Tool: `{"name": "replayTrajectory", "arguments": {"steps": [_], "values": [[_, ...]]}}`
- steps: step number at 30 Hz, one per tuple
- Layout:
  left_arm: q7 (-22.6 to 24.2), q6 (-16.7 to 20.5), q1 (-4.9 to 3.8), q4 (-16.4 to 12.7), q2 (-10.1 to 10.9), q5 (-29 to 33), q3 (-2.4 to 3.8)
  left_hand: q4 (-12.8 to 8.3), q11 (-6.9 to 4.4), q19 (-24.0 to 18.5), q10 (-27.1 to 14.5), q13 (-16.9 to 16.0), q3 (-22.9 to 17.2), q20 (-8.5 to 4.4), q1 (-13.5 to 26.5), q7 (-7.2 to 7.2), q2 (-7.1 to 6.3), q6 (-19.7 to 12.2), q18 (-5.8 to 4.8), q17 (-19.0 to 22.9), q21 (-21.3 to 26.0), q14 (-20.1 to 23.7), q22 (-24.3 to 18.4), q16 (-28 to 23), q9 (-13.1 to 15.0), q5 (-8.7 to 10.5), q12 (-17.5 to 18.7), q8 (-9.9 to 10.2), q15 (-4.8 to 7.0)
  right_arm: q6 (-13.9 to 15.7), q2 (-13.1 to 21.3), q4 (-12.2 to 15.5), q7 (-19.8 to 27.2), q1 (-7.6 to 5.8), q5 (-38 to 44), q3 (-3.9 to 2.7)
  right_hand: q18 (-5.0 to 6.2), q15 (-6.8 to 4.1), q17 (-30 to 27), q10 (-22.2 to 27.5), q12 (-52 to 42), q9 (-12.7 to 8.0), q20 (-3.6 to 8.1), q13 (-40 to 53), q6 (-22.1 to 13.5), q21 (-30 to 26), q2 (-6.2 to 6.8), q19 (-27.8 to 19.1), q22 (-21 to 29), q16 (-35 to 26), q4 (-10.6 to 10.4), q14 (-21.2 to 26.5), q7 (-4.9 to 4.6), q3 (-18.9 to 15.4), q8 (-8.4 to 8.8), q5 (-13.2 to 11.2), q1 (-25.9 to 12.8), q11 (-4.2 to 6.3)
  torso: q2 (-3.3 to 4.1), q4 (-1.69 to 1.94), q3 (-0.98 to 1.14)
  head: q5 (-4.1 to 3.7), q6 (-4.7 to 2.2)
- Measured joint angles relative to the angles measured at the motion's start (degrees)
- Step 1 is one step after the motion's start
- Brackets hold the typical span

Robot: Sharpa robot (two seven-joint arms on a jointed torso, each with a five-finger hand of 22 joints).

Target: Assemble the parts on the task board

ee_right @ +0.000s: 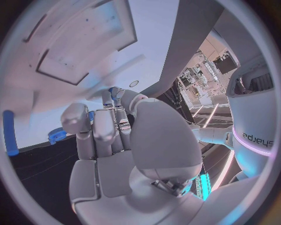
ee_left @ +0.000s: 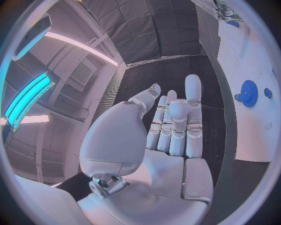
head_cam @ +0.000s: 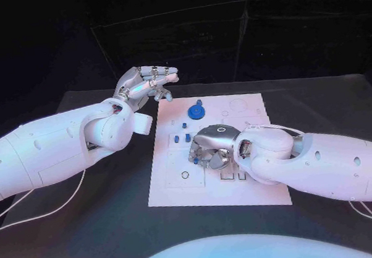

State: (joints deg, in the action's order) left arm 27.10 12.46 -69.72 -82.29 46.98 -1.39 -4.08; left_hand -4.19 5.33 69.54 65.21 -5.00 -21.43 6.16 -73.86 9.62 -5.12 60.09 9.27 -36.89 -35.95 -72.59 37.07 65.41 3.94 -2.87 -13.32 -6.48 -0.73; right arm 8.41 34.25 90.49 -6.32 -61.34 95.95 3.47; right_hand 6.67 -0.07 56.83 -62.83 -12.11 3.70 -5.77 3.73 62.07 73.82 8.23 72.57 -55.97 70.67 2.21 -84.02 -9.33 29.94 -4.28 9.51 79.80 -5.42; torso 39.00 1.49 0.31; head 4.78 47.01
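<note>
Nearest to me, my right hand [head_cam: 214,151] sits low over the middle of the task board [head_cam: 179,192], fingers curled down onto the plate; in the right wrist view a small blue part [ee_right: 114,91] shows at the fingertips [ee_right: 122,97], but I cannot tell whether it is actually held. Just past it, small blue pegs [head_cam: 178,138] stand on the board, then a round blue gear [head_cam: 196,111]. Farthest, my left hand [head_cam: 146,83] hovers off the board's far left corner, fingers straight and holding nothing.
</note>
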Motion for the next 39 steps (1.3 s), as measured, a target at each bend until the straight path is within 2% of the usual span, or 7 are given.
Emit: {"name": "replayTrajectory", "arguments": {"steps": [8, 12, 15, 23, 31, 34, 39], "values": [[-0.34, -0.17, 0.0, 0.19, 0.0, 0.18, 0.0, -0.06, 0.0, 0.0, 0.0, 0.01, 0.06, 0.0, 0.0, 0.12, 0.0, -0.12, 0.0, 0.14, 0.0, 0.0, -0.08, 0.0, 0.0, 0.0, 0.0, 0.0, 0.0, 1.05, -0.02, -0.31, 0.32, 0.11, 0.04, 0.14, 0.0, 0.8, -1.83, 3.03, 1.14, -0.08, -1.15, -0.32, -4.07, -1.51, 0.95, -1.51, 2.37, -0.72, 0.27, -0.03, -1.02, -0.57, 0.51, 0.0, -0.96, -0.93, 0.0, 0.0, 0.01, 0.04, 0.05], [-0.5, -0.3, 0.0, 0.29, -0.03, 0.23, 0.0, -0.16, 0.0, 0.0, 0.0, 0.01, 0.16, 0.0, 0.0, 0.2, 0.0, -0.21, 0.0, 0.15, 0.0, 0.0, -0.08, 0.0, 0.0, 0.0, 0.0, 0.0, 0.0, 2.05, 0.0, -0.47, 0.34, 0.17, 0.03, 0.2, 0.0, 1.11, -3.58, 5.02, 1.59, -0.08, -1.32, -0.2, -6.23, -3.13, 1.26, -3.17, 5.17, -1.64, 0.42, 0.28, -0.91, -1.18, 0.51, 0.0, -1.26, -1.33, 0.02, 0.0, 0.02, 0.08, 0.07], [-0.6, -0.38, 0.0, 0.41, -0.1, 0.26, 0.0, -0.16, 0.0, 0.0, 0.0, 0.01, 0.16, 0.0, 0.0, 0.2, 0.0, -0.2, 0.0, 0.15, 0.0, 0.0, -0.08, 0.0, 0.0, 0.0, 0.0, 0.0, 0.0, 3.22, 0.43, -0.26, 0.36, 0.18, 0.03, 0.21, 0.93, 1.11, -3.96, 5.43, 1.59, -0.08, -1.49, -0.12, -6.25, -3.5, 1.26, -3.37, 6.0, -1.99, 0.36, 0.28, -0.88, -1.35, 0.51, 0.0, -1.26, -1.34, 0.03, 0.0, 0.04, 0.01, 0.06], [-0.8, -0.67, 0.0, 0.64, -0.15, 0.33, 0.0, 0.01, 0.21, 0.0, -0.21, 0.01, 0.32, 0.0, 0.0, 0.2, 0.0, -0.2, 0.0, 0.2, 0.22, 0.0, -0.08, 0.0, 0.0, 0.0, 0.0, 0.0, 0.0, 6.46, 5.37, 3.74, 0.43, -0.01, -0.81, 0.19, 0.92, 1.11, -4.31, 5.4, 0.33, 0.23, -1.49, 0.12, -6.11, -3.5, 0.79, -3.36, 5.31, -1.99, 0.15, 0.28, -1.02, -1.87, 0.27, 0.0, -1.73, -1.31, -0.04, -0.01, 0.05, -0.25, -0.26], [-0.88, -1.03, 0.0, 0.65, -0.07, 0.36, -0.02, 0.01, 0.2, 0.0, -0.21, 0.01, 0.32, 0.0, 0.0, 0.2, 0.0, -0.2, 0.0, 0.2, 0.22, 0.0, -0.08, 0.0, 0.0, 0.0, 0.0, 0.0, 0.0, 7.69, 12.78, 8.22, -0.82, -3.55, -3.82, 0.04, 0.92, 1.1, -4.04, 4.77, -0.7, 0.31, -1.39, 0.17, -5.16, -3.28, 1.56, -2.83, 4.82, -1.99, -0.59, 0.28, -0.73, -3.46, 0.12, 0.0, -3.08, -1.13, -0.1, -0.09, 0.01, -1.27, -1.26], [-0.88, -1.15, 0.0, 0.67, -0.07, 0.37, -0.02, 0.01, 0.2, 0.0, -0.2, 0.01, 0.32, 0.0, 0.0, 0.2, 0.0, -0.2, 0.0, 0.26, 0.22, 0.0, -0.15, 0.0, 0.0, 0.0, 0.0, 0.0, 0.0, 7.51, 14.9, 8.44, -1.85, -5.12, -4.95, -0.09, 0.92, 1.1, -4.65, 4.77, -0.98, 0.31, -1.39, 0.17, -5.16, -3.28, 1.9, -2.83, 5.25, -1.99, -0.73, 0.28, -0.73, -4.52, 0.12, 0.0, -3.41, -1.13, -0.15, -0.19, 0.01, -1.63, -1.57], [-0.89, -1.26, 0.0, 0.68, -0.07, 0.38, -0.02, 0.01, 0.21, 0.0, -0.21, 0.02, 0.32, 0.0, 0.0, 0.2, 0.0, -0.2, 0.0, 0.26, 0.22, 0.0, -0.14, 0.0, 0.0, 0.0, 0.0, 0.0, 0.0, 6.93, 16.35, 7.5, -3.31, -6.07, -6.12, -0.1, 0.92, 1.1, -5.98, 5.01, -1.22, 0.31, -1.37, 0.08, -5.16, -3.96, 2.24, -2.85, 6.4, -2.94, -0.99, 0.28, -0.73, -6.0, 0.12, 0.0, -3.74, -0.89, -0.19, -0.3, 0.01, -2.16, -1.93]]}}
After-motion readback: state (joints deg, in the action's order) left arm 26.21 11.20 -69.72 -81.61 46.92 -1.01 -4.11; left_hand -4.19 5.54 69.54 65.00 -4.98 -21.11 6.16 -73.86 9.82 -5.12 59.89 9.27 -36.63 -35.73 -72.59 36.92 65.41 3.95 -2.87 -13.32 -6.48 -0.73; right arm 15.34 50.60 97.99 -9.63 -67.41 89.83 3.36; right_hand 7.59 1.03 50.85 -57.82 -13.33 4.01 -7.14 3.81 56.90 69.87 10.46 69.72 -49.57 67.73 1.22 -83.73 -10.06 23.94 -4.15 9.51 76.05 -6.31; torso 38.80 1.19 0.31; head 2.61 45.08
